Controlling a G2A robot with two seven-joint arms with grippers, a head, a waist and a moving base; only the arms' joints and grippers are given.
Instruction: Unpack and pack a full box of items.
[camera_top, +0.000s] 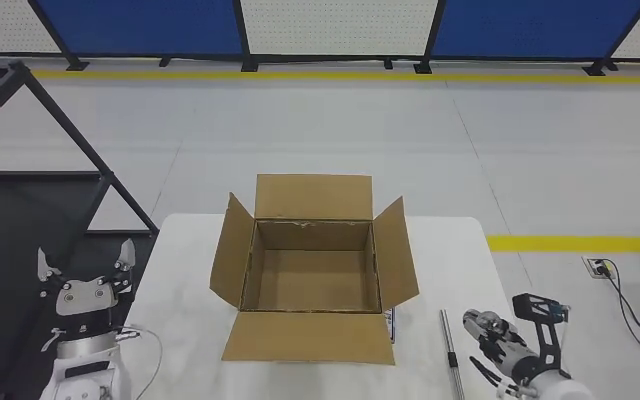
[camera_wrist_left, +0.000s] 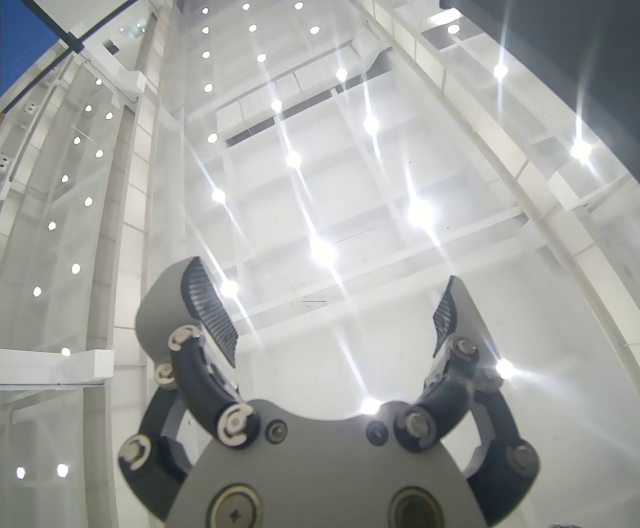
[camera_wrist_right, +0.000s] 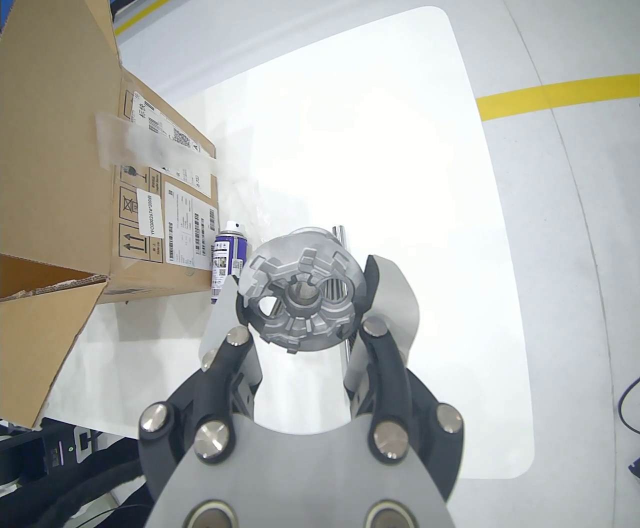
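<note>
Clamping a round metal hub (camera_wrist_right: 295, 280) by its rim, the right gripper (camera_wrist_right: 305, 295) hangs above the table (camera_wrist_right: 375, 125), its two fingers closed on opposite sides of the part. To its left lies a thin steel rod (camera_wrist_right: 341, 232). Between the gripper and the box (camera_wrist_right: 165, 200) lies a small spray can (camera_wrist_right: 227, 260), just beside the box wall. From above, the box looks empty, its four flaps folded outward. The left gripper (camera_wrist_left: 327, 307) is well away from all this, pointing at the ceiling with fingers spread wide and nothing between them.

The grip is the weak point, in my judgement. A round, heavy-looking part pinched at two spots on its rim can pivot or slide out if the arm swings fast. Setting it down straight below would land it beside the rod, where it could tip or roll. Carrying it to the box on a low path risks knocking the can or catching the near flap. A higher lift before crossing would likely avoid both.
</note>
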